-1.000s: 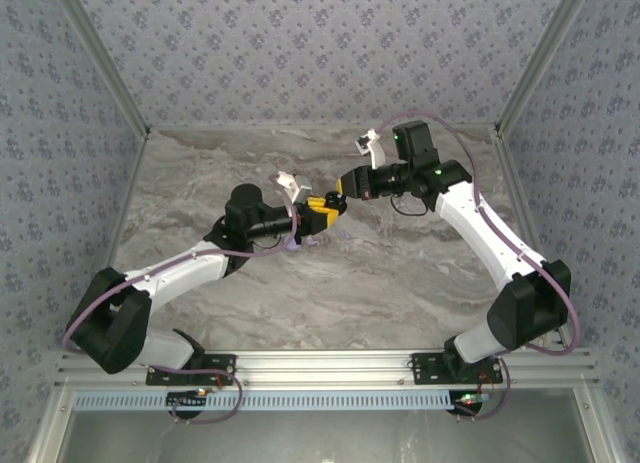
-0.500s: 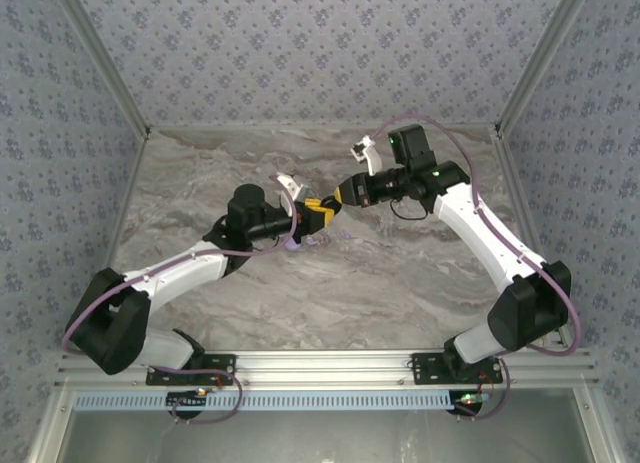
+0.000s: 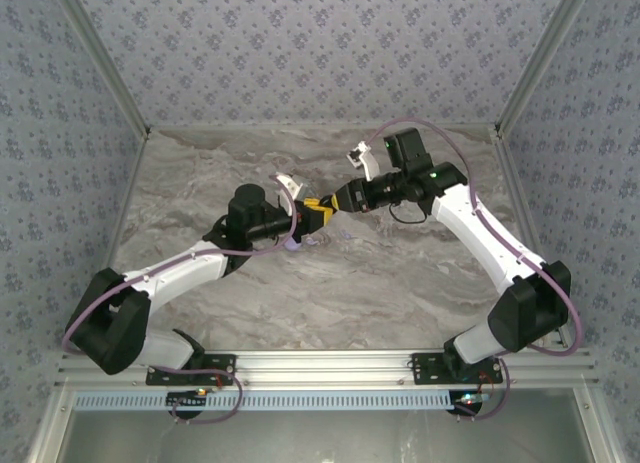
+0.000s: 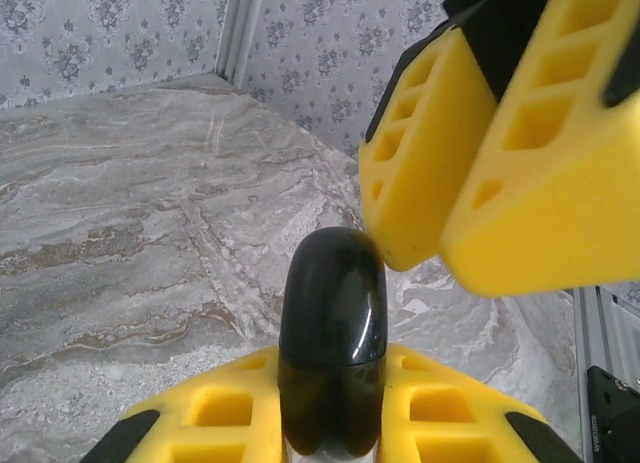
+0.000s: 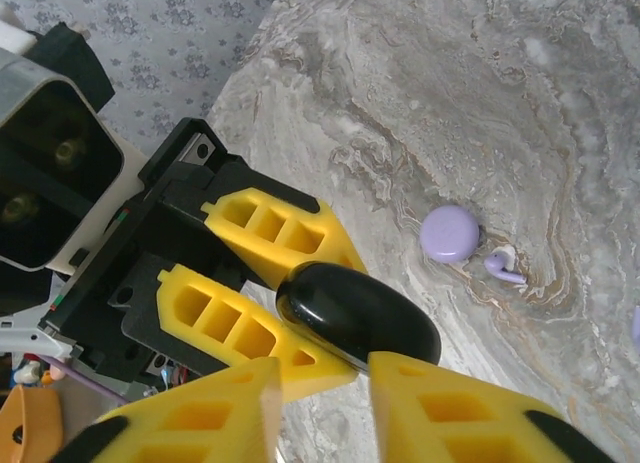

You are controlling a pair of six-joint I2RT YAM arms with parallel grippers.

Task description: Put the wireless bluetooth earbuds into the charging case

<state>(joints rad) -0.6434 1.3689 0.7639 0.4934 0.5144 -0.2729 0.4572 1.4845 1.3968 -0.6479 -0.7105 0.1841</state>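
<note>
My left gripper [image 4: 330, 388] is shut on a glossy black rounded object [image 4: 333, 323], which stands up out of its yellow fingers. My right gripper [image 5: 325, 375] meets it tip to tip above the table's middle [image 3: 334, 206]. Its jaws stand apart, and one fingertip [image 4: 420, 183] touches the black object's [image 5: 360, 313] free end. On the marble below lies the charging case [image 5: 448, 232], a small round lavender puck. One earbud [image 5: 503, 267], lavender and white, rests just beside it. Both lie apart from the grippers.
The marble table [image 3: 400, 283] is walled by patterned panels at the back and sides. A metal rail [image 3: 330, 365] with both arm bases runs along the near edge. Another lavender bit [image 5: 636, 328] shows at the right wrist view's edge.
The right gripper has moved only a little, still close to the left gripper, and its jaws have parted. The left gripper keeps its hold on the black object.
</note>
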